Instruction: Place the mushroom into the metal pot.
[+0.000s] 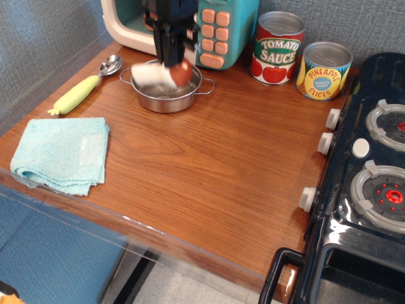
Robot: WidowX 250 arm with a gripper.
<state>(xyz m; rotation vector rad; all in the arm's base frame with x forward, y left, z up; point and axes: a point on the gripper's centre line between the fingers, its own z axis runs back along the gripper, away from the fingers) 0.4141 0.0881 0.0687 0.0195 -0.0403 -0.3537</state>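
Note:
The metal pot (166, 99) stands on the wooden counter at the back left, in front of the toy microwave. My gripper (172, 60) is directly above the pot and is shut on the mushroom (158, 75). The mushroom lies sideways in the grip, white stem to the left and reddish-brown cap to the right, low over the pot's opening and partly inside its rim. The picture is blurred around the mushroom, so I cannot tell whether it touches the pot's bottom.
A teal and cream toy microwave (215, 28) stands behind the pot. A yellow-green-handled spoon (85, 88) lies to its left, a folded light blue cloth (60, 154) at the front left. Tomato sauce (277, 47) and pineapple (324, 69) cans stand at the back. A black toy stove (367, 183) fills the right.

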